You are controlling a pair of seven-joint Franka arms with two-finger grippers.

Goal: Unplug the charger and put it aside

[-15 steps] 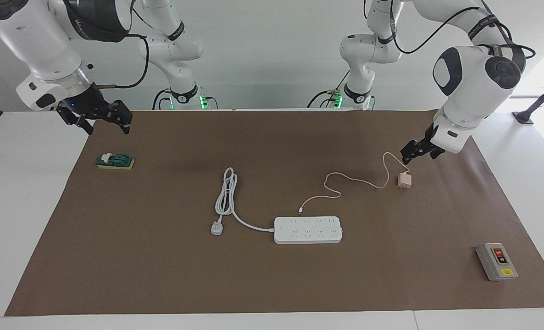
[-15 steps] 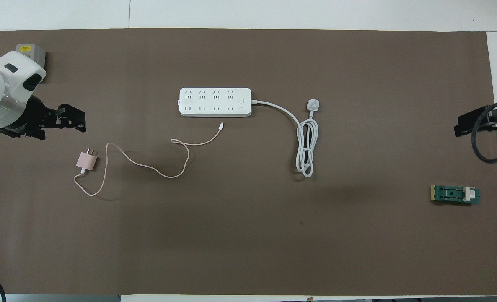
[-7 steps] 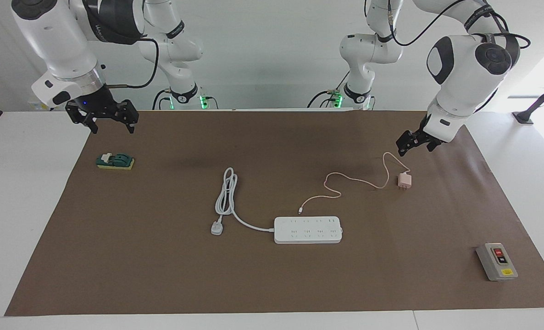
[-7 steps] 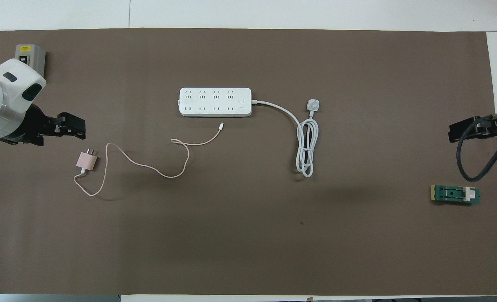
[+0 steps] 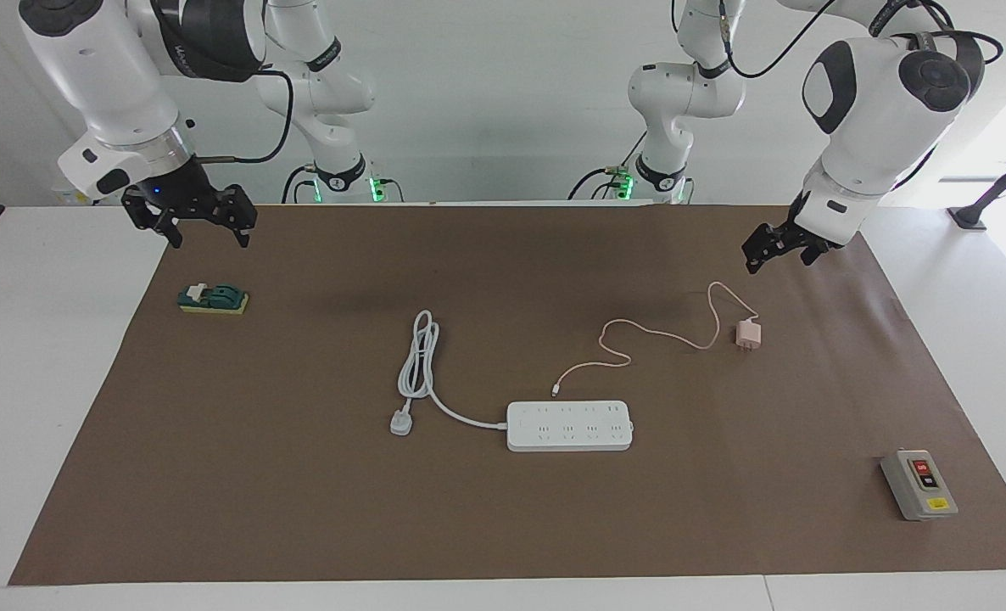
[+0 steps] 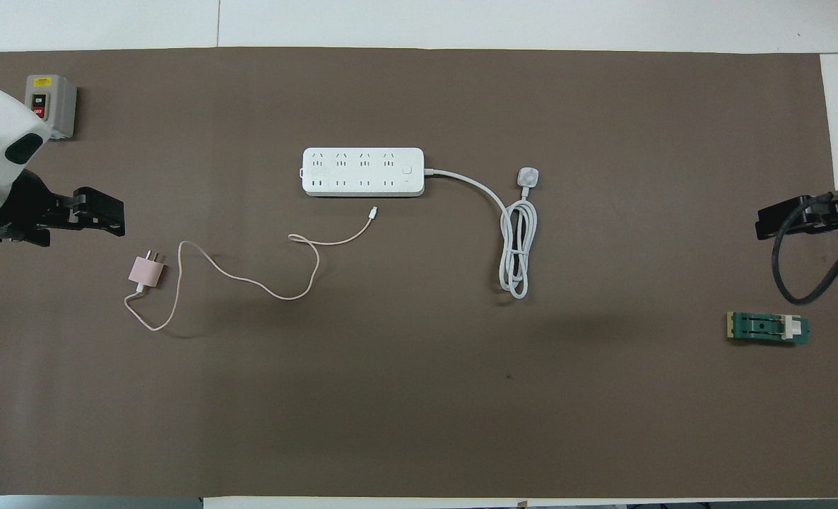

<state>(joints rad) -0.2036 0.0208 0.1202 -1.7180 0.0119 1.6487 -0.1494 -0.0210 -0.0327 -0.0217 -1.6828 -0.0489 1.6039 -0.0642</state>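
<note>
The small pale pink cube-shaped charger [image 5: 748, 333] lies unplugged on the brown paper mat [image 5: 503, 526], its thin pink cable [image 5: 639, 338] curling toward the long white power strip [image 5: 569, 425], well apart from it toward the left arm's end. The left gripper [image 5: 779, 247] hangs empty above the mat near the charger; its claw is wide open. The right gripper [image 5: 203, 222], spread wide and empty, waits over the mat's edge near a green switch block [image 5: 213, 299].

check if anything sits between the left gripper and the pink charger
Nothing visible does. The left gripper hangs over bare mat; the charger lies unplugged below it, only its own cable alongside.
</note>
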